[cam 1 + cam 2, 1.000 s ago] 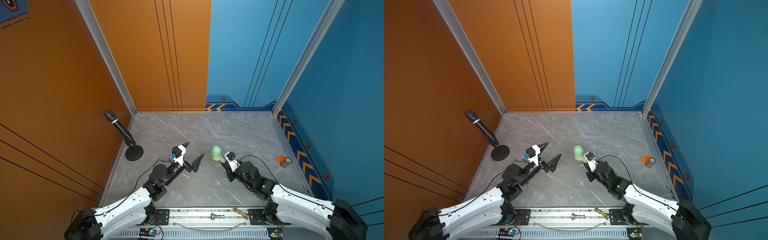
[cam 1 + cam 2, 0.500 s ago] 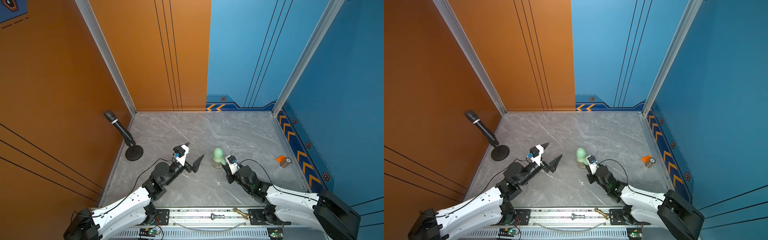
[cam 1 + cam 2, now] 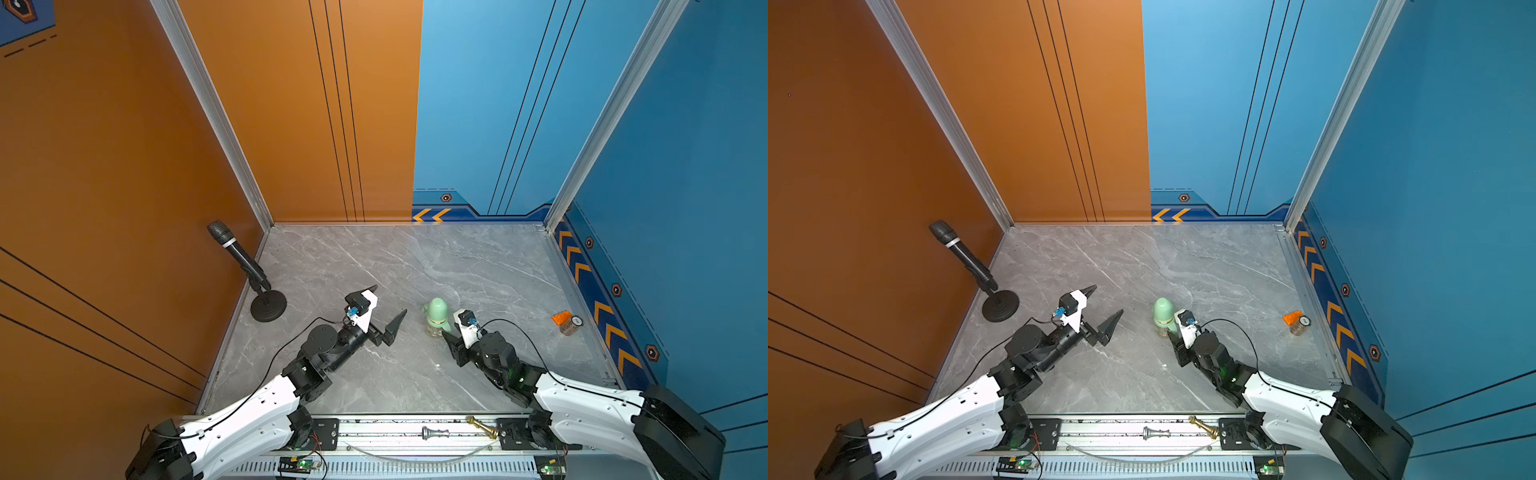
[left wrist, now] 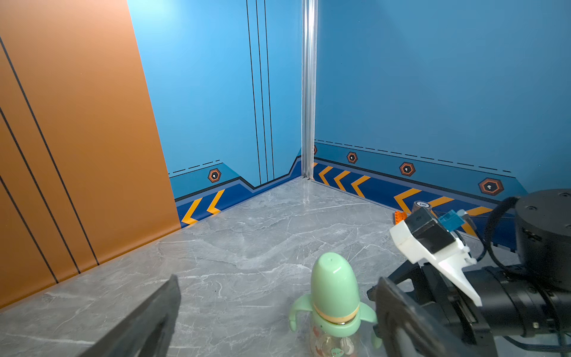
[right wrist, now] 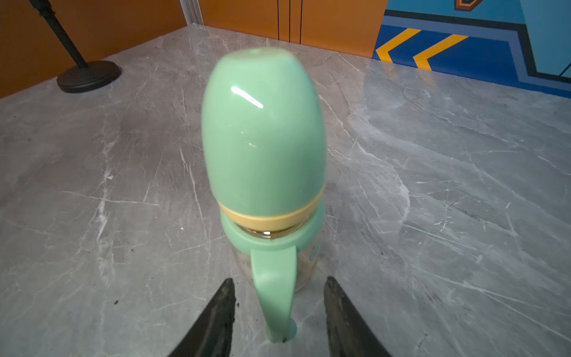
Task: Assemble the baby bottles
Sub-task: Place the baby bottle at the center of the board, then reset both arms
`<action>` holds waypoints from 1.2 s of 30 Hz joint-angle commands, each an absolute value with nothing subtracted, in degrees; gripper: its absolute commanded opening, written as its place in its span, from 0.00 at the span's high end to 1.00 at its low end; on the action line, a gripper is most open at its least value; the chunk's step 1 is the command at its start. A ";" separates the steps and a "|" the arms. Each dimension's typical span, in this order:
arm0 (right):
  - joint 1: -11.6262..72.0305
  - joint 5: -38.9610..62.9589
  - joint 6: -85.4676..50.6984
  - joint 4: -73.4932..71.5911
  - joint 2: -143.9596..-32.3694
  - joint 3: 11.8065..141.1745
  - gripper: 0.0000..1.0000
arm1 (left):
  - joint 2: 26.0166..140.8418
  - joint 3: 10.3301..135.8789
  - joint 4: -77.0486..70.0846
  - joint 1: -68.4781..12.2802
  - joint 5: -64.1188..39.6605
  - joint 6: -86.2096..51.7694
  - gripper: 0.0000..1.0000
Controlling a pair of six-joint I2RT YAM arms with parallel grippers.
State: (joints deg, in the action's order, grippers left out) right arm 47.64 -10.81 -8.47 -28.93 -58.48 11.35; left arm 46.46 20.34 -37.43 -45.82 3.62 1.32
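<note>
Standing upright on the table [image 3: 478, 257], the bottle [image 5: 265, 173] has one green handle [image 5: 275, 290] hanging between the right gripper's [image 5: 279, 315] parted fingers [image 5: 216, 315], untouched by either. The left gripper [image 3: 384, 309] gapes wide, empty, well apart from it.

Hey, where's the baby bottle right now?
In both top views the baby bottle stands upright on the grey table, right of centre, just ahead of the right pincer, whose open fingers straddle one green handle without touching it.
</note>
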 commanded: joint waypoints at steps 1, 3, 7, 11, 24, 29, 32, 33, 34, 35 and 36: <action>47.86 -12.90 -8.42 -24.01 -55.49 12.26 0.41 | 45.79 22.04 -36.83 -46.18 5.01 2.03 0.02; 47.89 -13.27 -8.71 -21.30 -52.65 12.87 0.32 | 45.87 21.93 -36.83 -46.15 5.44 1.96 0.02; 47.83 -14.18 -11.13 -12.15 -43.13 13.69 0.14 | 45.36 21.62 -36.74 -45.70 6.40 0.36 0.02; 48.00 -13.45 -13.05 -1.70 -31.86 13.99 0.01 | 45.52 21.33 -36.56 -45.00 5.91 -0.91 0.02; 22.77 -16.67 -27.52 28.01 -46.10 38.27 0.00 | 52.01 24.99 -26.41 -32.10 19.97 -11.83 0.03; 9.73 -20.59 -20.07 5.49 -47.34 28.62 0.00 | 56.67 26.99 -24.56 -27.42 35.45 -4.06 0.02; 8.63 -25.69 -12.23 -6.78 -48.25 22.57 0.00 | 58.45 24.99 -25.58 -22.77 36.91 -2.20 0.02; 8.15 -24.98 -9.78 -12.15 -49.01 20.07 0.00 | 59.04 23.48 -27.70 -21.50 36.35 -1.63 0.03; 7.72 -24.09 -7.60 -19.20 -50.31 16.85 0.00 | 59.98 21.48 -30.59 -19.77 34.35 -1.05 0.02; 7.30 -22.92 -4.92 -27.22 -52.42 13.54 0.00 | 61.46 19.88 -33.51 -18.08 32.79 -0.71 0.02; 7.08 -22.80 -3.62 -32.72 -54.73 11.63 0.00 | 63.09 18.64 -35.98 -16.84 32.23 -0.42 0.02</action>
